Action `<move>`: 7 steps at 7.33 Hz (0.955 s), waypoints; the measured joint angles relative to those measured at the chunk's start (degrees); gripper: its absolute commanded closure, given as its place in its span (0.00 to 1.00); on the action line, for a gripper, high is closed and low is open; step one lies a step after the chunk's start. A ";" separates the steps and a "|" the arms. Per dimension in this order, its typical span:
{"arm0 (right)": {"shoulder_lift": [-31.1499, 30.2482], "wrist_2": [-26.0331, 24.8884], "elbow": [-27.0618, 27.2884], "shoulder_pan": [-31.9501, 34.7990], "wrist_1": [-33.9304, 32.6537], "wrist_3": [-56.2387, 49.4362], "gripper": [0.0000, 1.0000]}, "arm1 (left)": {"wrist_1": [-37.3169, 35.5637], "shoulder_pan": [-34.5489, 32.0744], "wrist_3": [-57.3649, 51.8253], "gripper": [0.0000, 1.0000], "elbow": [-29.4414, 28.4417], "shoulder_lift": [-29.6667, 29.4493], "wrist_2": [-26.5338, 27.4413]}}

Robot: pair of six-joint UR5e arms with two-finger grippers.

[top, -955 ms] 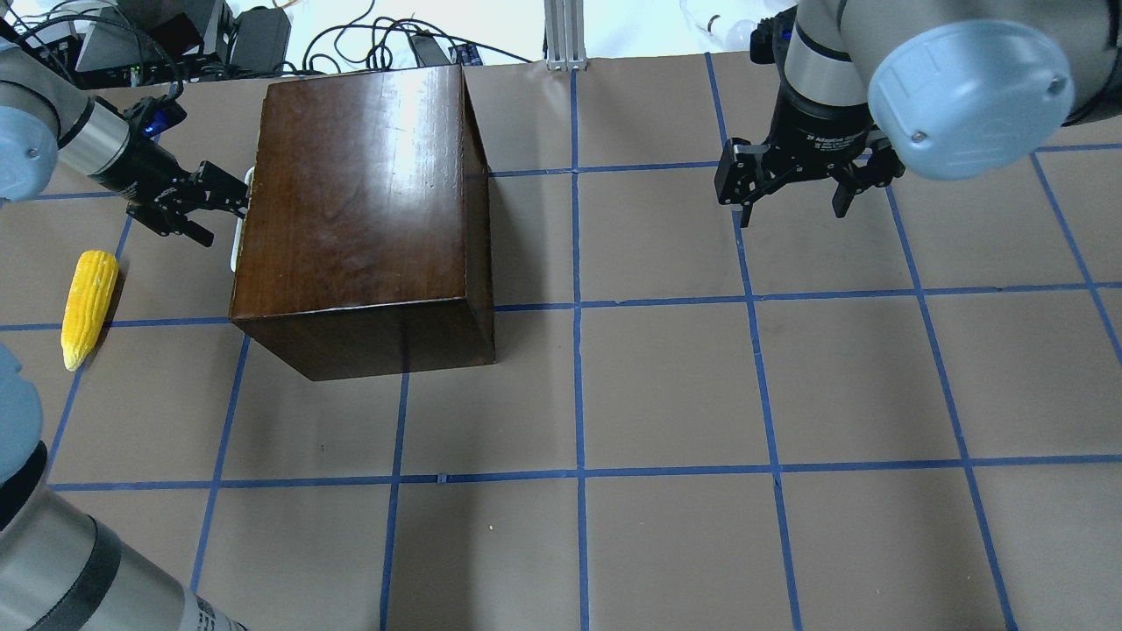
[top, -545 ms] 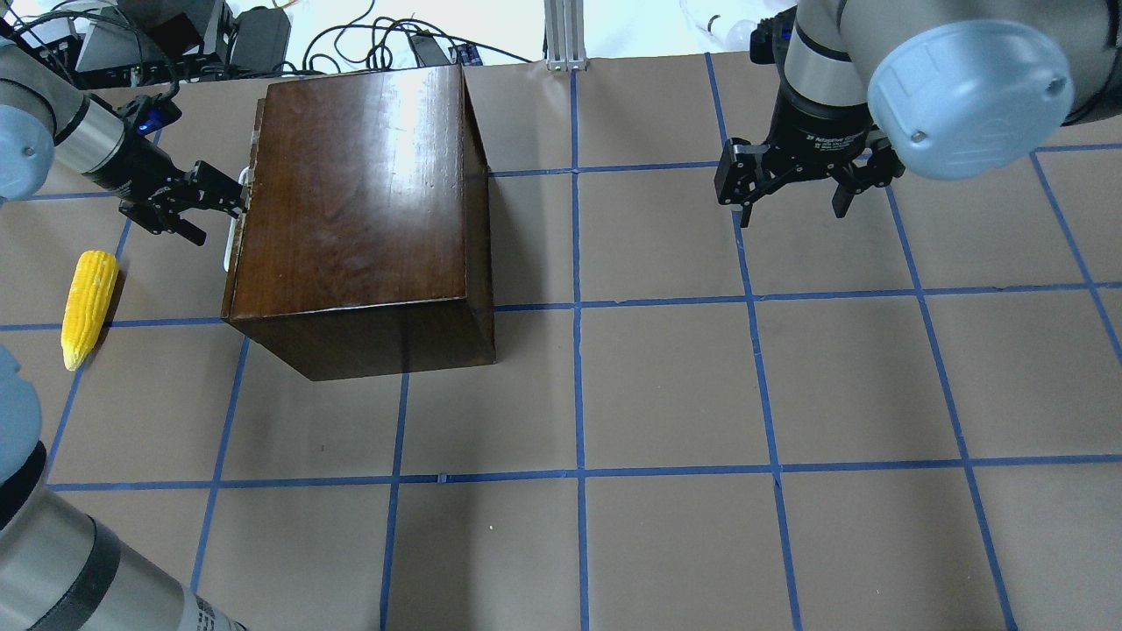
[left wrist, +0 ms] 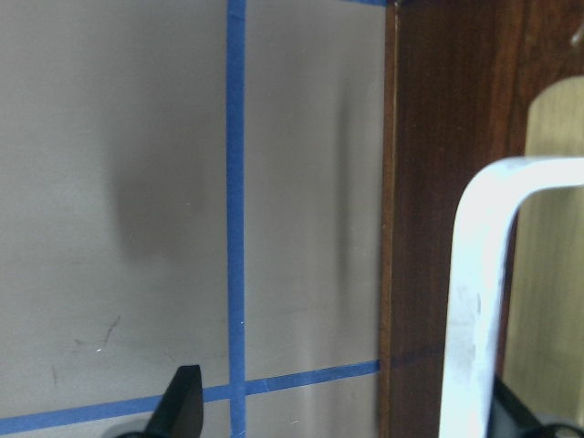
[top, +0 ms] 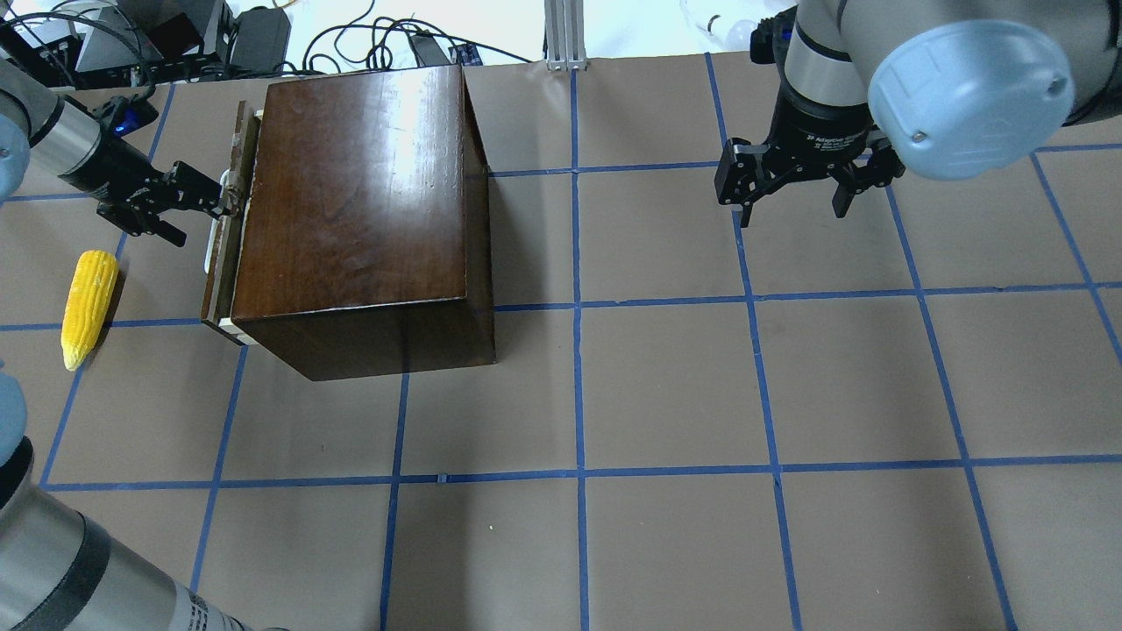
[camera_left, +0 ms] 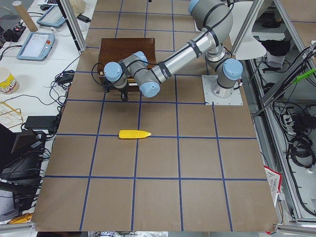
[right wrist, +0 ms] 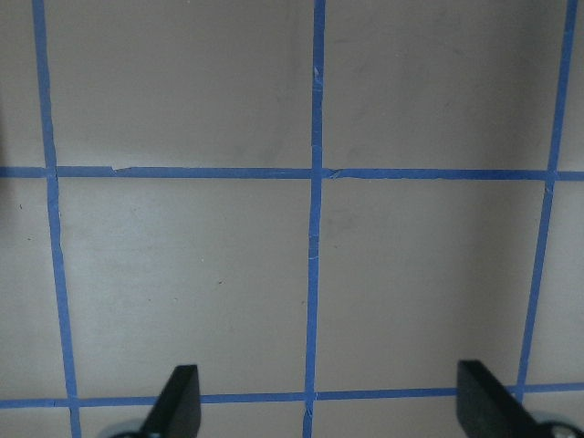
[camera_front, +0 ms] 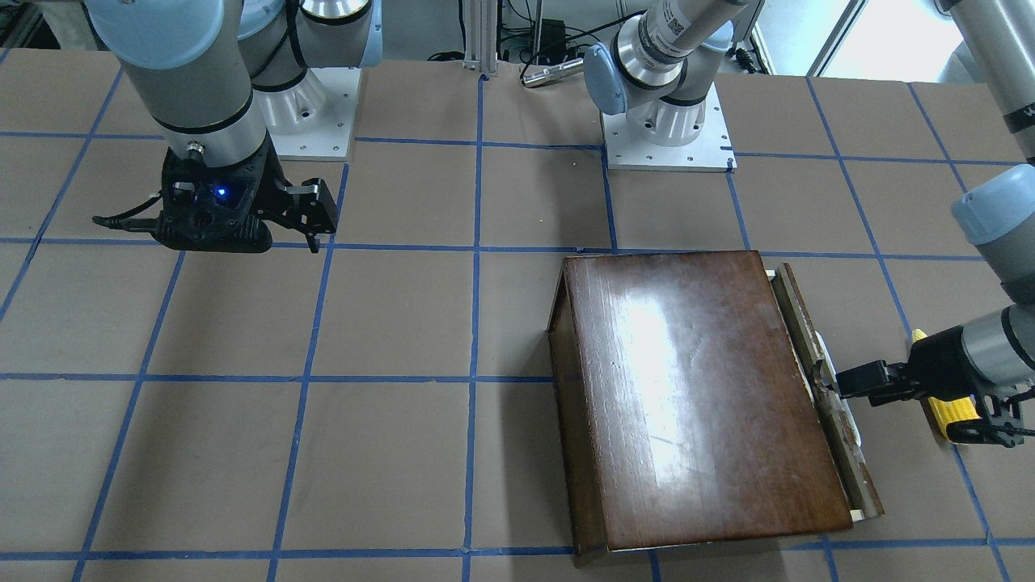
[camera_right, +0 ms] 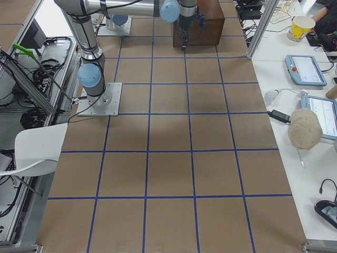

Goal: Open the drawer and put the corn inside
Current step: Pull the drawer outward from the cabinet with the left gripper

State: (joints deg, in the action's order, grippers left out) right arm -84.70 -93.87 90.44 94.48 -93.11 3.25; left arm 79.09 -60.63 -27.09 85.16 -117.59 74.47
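Note:
The drawer [top: 230, 230] stands a little way out of the left side of the dark cabinet [top: 351, 193], with a strip of pale wood showing. Its white handle [left wrist: 474, 301] is on the dark front panel. My left gripper [top: 204, 221] is open, with one finger hooked behind the handle and the other outside it. In the front-facing view it [camera_front: 845, 380] meets the drawer front [camera_front: 808, 343]. The yellow corn [top: 88, 307] lies on the table to the left of the drawer, apart from the gripper. My right gripper [top: 793, 206] is open and empty, hanging over the table far to the right.
The table is brown paper with a grid of blue tape [top: 578, 307]. Cables and gear [top: 175, 35] lie beyond the far edge behind the cabinet. The robot bases [camera_front: 667, 133] stand at the near edge. The corn [camera_left: 134, 134] lies across a tape line.
The drawer has slid out to the left by a small gap as my left gripper drew left with the handle. The corn and the right arm have not moved.

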 measured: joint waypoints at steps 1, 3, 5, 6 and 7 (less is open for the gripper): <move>0.00 0.00 0.00 0.00 0.01 0.00 0.00 | 0.01 0.36 -0.06 0.00 -0.04 0.00 0.04; 0.03 0.00 0.00 0.00 0.00 0.00 0.00 | -0.05 1.31 -0.17 0.00 -0.13 -0.01 0.04; 0.01 0.00 -0.01 0.00 0.02 0.00 0.00 | -0.07 2.37 -0.23 0.00 -0.25 -0.01 -0.01; 0.01 0.00 -0.02 0.00 0.03 0.00 0.00 | -0.06 2.71 -0.24 0.00 -0.29 0.00 -0.02; 0.03 0.00 -0.02 0.00 0.03 0.00 0.00 | -0.04 3.11 -0.33 0.00 -0.30 0.01 -0.03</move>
State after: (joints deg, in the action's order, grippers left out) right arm -84.68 -93.87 90.42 94.48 -93.08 3.25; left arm 79.05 -57.52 -27.42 84.86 -117.57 74.44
